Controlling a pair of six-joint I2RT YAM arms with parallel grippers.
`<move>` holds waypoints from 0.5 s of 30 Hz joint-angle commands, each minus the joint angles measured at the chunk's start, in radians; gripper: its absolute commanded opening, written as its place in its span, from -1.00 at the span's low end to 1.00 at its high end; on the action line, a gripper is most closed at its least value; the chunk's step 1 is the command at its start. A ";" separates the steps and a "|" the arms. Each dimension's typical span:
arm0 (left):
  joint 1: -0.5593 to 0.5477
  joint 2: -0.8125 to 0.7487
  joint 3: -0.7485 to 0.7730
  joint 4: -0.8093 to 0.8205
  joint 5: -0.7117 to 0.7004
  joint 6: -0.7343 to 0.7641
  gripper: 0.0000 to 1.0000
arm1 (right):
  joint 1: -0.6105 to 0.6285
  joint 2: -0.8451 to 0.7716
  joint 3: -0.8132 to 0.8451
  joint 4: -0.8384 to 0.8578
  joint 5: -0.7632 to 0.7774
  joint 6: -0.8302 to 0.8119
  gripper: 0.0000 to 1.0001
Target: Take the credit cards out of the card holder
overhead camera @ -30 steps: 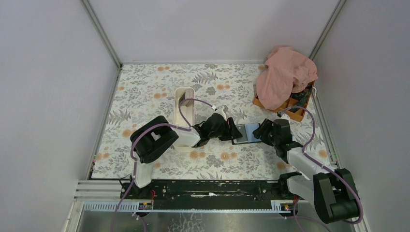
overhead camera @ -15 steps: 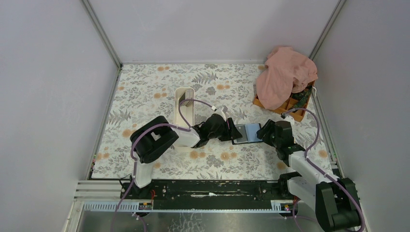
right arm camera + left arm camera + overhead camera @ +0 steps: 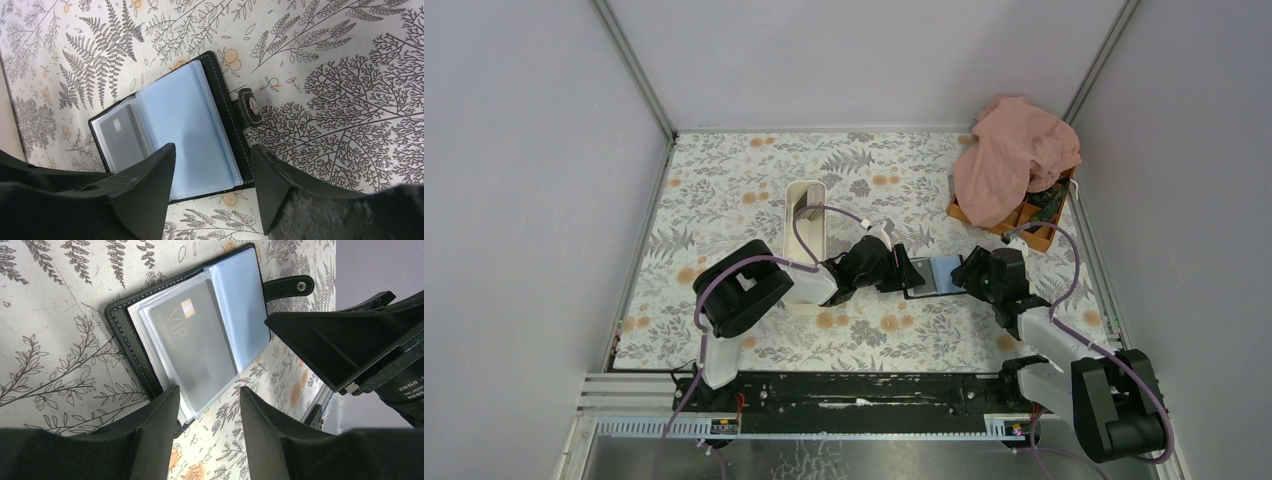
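the card holder (image 3: pixel 932 276) lies open on the flowered surface (image 3: pixel 744 180), centre right of the overhead frame, a grey vip card (image 3: pixel 192 345) showing in its clear sleeves. the left end effector (image 3: pixel 209 400) straddles one corner, jaws partly apart; the right end effector (image 3: pixel 212 155) hangs wide over the opposite edge, gripping nothing.

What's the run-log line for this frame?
card holder: open flat on table | VIP card: inside holder | left gripper: open, above card holder | right gripper: open, above card holder
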 commanded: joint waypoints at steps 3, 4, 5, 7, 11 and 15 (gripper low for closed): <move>0.000 0.008 0.018 0.022 0.006 -0.007 0.11 | -0.005 0.018 -0.003 -0.008 -0.036 -0.009 0.30; 0.000 0.008 0.019 0.024 0.007 -0.008 0.11 | -0.005 0.019 -0.003 -0.007 -0.040 -0.010 0.30; 0.000 0.010 0.021 0.027 0.008 -0.010 0.11 | -0.006 0.021 -0.003 -0.006 -0.043 -0.011 0.30; 0.000 0.012 0.027 0.030 0.011 -0.013 0.11 | -0.005 0.024 -0.001 -0.006 -0.045 -0.013 0.30; 0.000 0.012 0.044 0.028 0.014 -0.013 0.11 | -0.006 0.031 -0.001 -0.002 -0.050 -0.013 0.30; 0.000 0.015 0.056 0.028 0.015 -0.014 0.11 | -0.006 0.036 0.000 0.003 -0.055 -0.013 0.30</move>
